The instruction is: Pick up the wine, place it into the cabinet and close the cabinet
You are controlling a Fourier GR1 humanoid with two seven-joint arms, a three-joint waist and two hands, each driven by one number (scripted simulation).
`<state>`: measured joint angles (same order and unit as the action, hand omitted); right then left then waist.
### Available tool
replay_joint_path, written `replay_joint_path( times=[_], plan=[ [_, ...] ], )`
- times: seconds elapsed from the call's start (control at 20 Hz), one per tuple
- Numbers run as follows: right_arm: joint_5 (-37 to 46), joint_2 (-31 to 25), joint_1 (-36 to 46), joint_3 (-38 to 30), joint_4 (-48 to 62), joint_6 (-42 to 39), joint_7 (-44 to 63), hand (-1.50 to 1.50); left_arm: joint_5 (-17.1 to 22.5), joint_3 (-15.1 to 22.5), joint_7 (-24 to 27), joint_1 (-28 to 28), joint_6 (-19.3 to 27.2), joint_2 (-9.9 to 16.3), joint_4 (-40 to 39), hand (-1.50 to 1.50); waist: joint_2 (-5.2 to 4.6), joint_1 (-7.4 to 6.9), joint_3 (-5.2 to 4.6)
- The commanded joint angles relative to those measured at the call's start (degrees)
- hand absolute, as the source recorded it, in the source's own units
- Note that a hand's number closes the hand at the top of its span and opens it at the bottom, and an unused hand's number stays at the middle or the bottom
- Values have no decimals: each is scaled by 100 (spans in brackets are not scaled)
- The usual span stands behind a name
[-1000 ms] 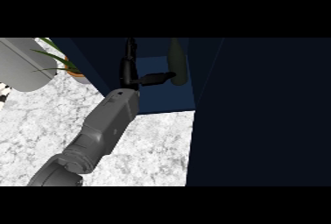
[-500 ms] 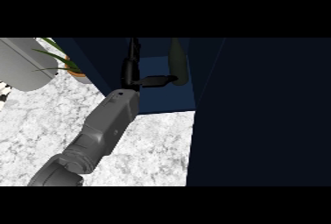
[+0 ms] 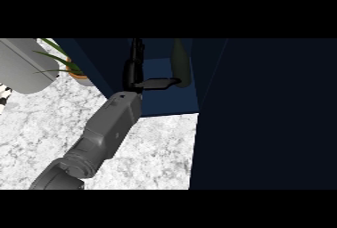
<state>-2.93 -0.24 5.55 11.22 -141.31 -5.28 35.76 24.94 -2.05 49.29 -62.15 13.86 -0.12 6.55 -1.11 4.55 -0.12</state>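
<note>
The dark green glass wine bottle (image 3: 179, 62) stands inside the navy blue cabinet (image 3: 164, 100), just beside the left hand (image 3: 135, 71), whose thumb and straight fingers are spread apart.

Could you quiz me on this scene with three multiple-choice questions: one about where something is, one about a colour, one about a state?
1. Where is the wine bottle?
A. lying on the marble counter
B. upright inside the open cabinet
C. beside the potted plant

2. What colour is the cabinet?
A. dark blue
B. white
C. red

3. What is the left hand doing?
A. resting flat on the counter
B. reaching into the cabinet, thumb stretched toward the bottle
C. holding the potted plant

Answers:
1 B, since the dark green bottle stands within the blue compartment.
2 A, since its inner wall and floor show dark blue against the marble counter.
3 B, since the grey forearm ends inside the compartment, far from the potted plant, with the thumb touching or nearly touching the bottle.
</note>
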Motion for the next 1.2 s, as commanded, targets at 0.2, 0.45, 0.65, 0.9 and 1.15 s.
replay_joint_path(
  times=[0.2, 0.45, 0.65, 0.9, 1.15],
  plan=[
    [-171, -1, -105, -55, -40, -8, -62, -150, 556, 265, 166, 545, -292, 11, 144, -150, 88, -96, 10],
    [-3, 23, -250, 240, -494, 121, 241, -150, 923, 761, 70, 853, -137, 11, 480, -150, 138, -71, 9],
    [-192, -122, 1, -240, -196, 28, 152, -150, 1385, 1578, -211, 1177, 87, 11, 1314, -150, 116, -131, 11],
    [217, -42, 37, -78, -151, 221, 269, -150, 1861, 2848, -725, 2025, 956, 12, 2974, -150, 159, -339, 11],
    [-280, -227, -200, -567, -538, 89, 337, -150, 1807, 3757, -529, 3004, 2023, 12, 4520, -150, 153, -436, 15]
  ],
)
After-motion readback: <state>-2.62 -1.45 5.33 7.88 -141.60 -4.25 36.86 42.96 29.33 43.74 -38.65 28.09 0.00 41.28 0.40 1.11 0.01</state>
